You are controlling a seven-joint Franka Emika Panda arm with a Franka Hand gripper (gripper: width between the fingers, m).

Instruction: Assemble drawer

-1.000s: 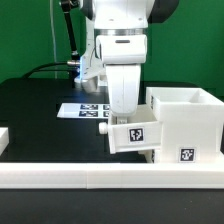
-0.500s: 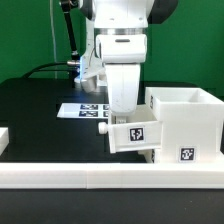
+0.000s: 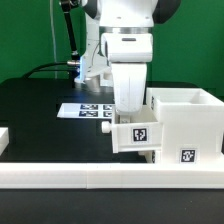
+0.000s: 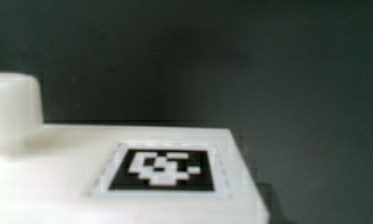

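Black table (image 3: 35, 105) fills the scene under a green backdrop. Nearest, along the frame's bottom, runs the white border rail (image 3: 60, 180). Behind it, lower right, the drawer housing (image 3: 190, 125) stands with a small tray (image 3: 137, 135) at its left face. My gripper (image 3: 130, 112) reaches down onto that tray; whether it pinches, I cannot tell. Farther back lies the marker board (image 3: 85, 109).

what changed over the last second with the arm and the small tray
The arm and its gripper shifted a little toward the exterior view's right, and the small tray went with it, closer into the tall housing. Whether the jaws are clamped on the tray cannot be told; nothing was visibly let go. The housing, the marker board and the border rail stayed where they were.
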